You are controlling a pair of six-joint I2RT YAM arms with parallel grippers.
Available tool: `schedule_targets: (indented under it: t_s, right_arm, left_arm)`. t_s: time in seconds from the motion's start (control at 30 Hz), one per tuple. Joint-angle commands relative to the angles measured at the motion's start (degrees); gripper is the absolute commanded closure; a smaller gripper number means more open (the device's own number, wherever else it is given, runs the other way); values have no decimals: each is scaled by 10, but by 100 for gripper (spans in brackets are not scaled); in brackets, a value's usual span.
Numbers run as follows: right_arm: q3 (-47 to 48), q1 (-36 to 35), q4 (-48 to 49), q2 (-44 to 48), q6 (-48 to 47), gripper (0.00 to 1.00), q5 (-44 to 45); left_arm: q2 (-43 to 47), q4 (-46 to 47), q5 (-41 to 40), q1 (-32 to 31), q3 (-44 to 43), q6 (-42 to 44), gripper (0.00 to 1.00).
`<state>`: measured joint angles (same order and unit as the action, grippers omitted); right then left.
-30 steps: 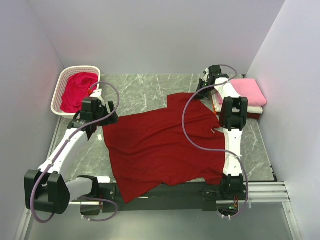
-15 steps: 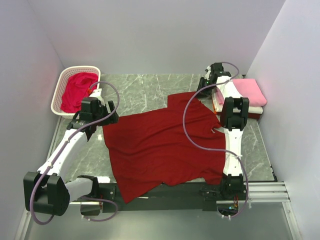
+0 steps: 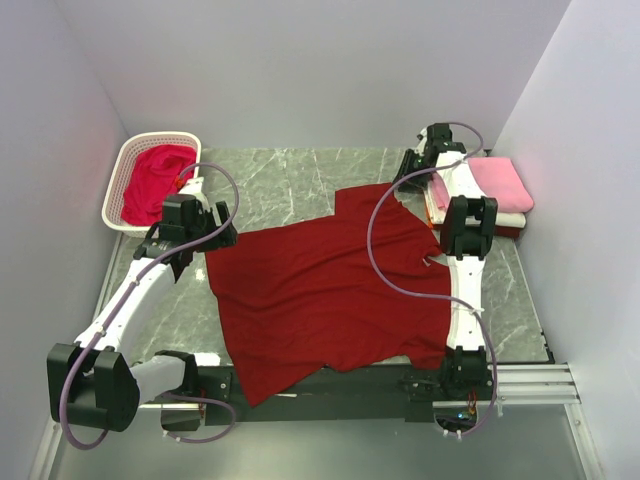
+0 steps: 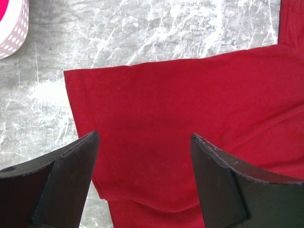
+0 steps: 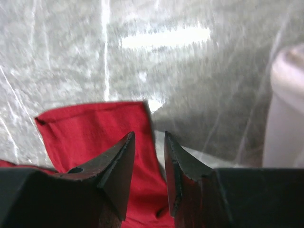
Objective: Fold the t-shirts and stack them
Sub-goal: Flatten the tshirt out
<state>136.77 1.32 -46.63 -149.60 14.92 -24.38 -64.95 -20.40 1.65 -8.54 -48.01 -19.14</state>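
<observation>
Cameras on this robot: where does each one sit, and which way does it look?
Top external: above and behind the robot, looking down on the table, dark red t-shirt and basket; left arm and right arm show.
Left wrist: on the left arm, looking down at a t-shirt corner; the open left gripper shows.
Right wrist: on the right arm, looking at another t-shirt corner; the right gripper, jaws slightly apart, shows.
Shared: all three see the dark red t-shirt.

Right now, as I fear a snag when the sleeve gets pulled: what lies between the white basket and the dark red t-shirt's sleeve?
Only bare marble table separates the basket from the dark red t-shirt, as the left wrist view shows.
</observation>
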Motion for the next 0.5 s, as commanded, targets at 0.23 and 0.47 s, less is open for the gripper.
schedule_targets:
  t_s: [0.23, 0.47]
  right_arm:
    - [52, -11, 22, -30, 45, 61, -19]
    - [60, -11, 30, -40, 74, 62, -15]
  left_arm:
    - [10, 14, 1, 2, 1, 9, 17]
    - [10, 15, -1, 1, 1, 9, 17]
